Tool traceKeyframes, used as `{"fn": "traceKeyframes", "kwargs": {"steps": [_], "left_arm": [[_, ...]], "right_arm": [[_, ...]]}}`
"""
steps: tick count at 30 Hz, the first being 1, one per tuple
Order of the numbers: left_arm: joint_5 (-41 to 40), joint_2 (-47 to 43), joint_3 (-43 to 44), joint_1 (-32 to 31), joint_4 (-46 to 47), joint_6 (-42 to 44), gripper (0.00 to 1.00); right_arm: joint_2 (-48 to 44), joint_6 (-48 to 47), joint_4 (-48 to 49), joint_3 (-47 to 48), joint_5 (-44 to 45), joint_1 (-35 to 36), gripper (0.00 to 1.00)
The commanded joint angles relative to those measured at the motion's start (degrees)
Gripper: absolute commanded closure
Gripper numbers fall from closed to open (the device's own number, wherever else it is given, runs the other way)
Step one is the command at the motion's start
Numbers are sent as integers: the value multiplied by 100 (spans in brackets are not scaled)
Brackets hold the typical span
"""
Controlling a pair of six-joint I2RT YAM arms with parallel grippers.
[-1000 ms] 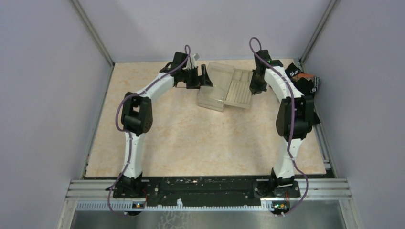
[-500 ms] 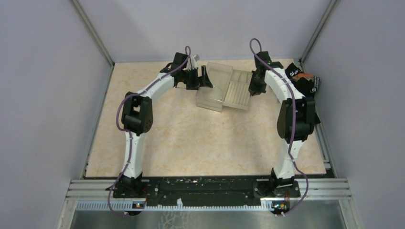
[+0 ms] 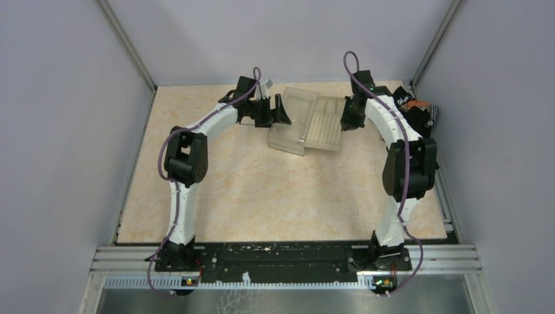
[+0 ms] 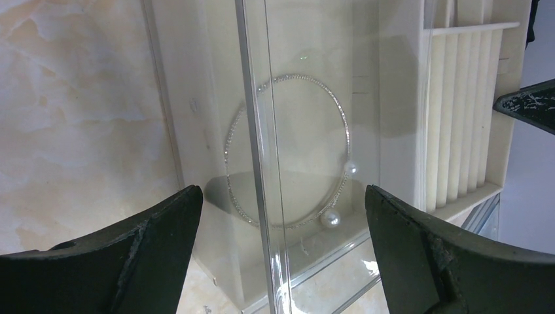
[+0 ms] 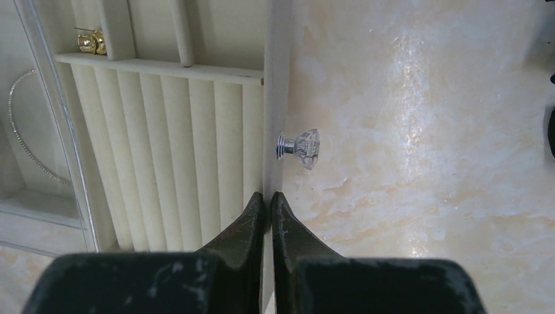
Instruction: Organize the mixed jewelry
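From above, my left claw hangs released at the tray's left side, and my right claw is at its right edge.

Left wrist: the silvery loop lies inside the tray, behind a clear panel. I'd get round that panel before descending.

Right wrist: the claw is clenched on nothing I can see, just beside the tray's crystal knob. Gold pieces sit in a corner slot.

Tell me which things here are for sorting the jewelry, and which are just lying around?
For the job:
- silver hoop with pearl ends
- little gold pieces in a tray slot
- beige tray they get sorted into

Just lying about:
- black cloth heap at the table's far right corner
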Motion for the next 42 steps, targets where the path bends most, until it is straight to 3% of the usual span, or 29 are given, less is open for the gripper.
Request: {"fn": "traceKeyframes", "kwargs": {"steps": [1,18,37,42], "left_arm": [[28,-182,-247,-46,-203,208,1],[385,-257,-181,-46,-4,128,1],[588,-323,-135,-169,107,-42,1],[400,-426,-74,-165,25,98,1]], "right_arm": [[-510,-130,392,-23,-410,106,100],[-201,164,795,-42,-744,411,100],[348,1155,2024,65,-1439,1236,100],[-119,985,1915,-243,-930,1144,61]]}}
